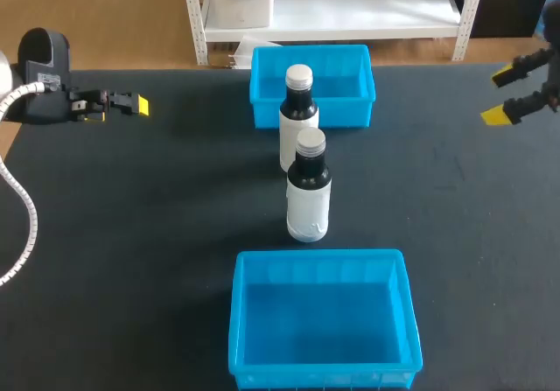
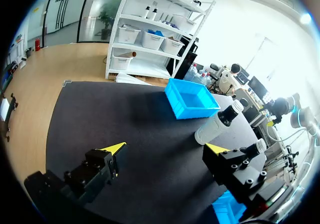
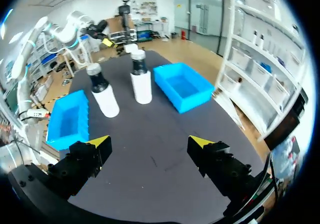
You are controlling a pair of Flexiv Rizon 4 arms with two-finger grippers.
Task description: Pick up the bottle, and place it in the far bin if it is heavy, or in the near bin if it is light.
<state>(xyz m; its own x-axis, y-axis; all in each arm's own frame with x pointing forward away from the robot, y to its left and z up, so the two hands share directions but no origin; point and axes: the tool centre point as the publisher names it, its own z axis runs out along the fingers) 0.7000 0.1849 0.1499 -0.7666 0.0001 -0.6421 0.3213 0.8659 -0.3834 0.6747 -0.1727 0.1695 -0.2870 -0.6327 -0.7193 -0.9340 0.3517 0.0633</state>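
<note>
**Operator:** Where do the bottles stand relative to the grippers?

**Technician:** Two bottles stand upright in a row on the black table (image 1: 131, 233). They are between the two grippers and well apart from both. The far bottle (image 1: 298, 111) stands near the front wall of the far bin (image 1: 341, 114). The near bottle (image 1: 308, 190) stands just beside it, on the side toward the near bin (image 1: 319, 256). In the right wrist view both bottles are well ahead of the right gripper (image 3: 149, 143). No bottle lies between its fingers.

**Operator:** What is hidden or cut off?

**Technician:** In the left wrist view one finger of the left gripper (image 2: 165, 149) covers the near bottle, so only its cap shows. Only a corner of the near bin is visible under that finger. The far bottle shows in full, ahead of the finger.

**Operator:** What is the state of the grippers?

**Technician:** The left gripper's fingers are spread wide, with nothing between them and no contact. The right gripper is likewise spread wide. It holds nothing and touches nothing.
</note>
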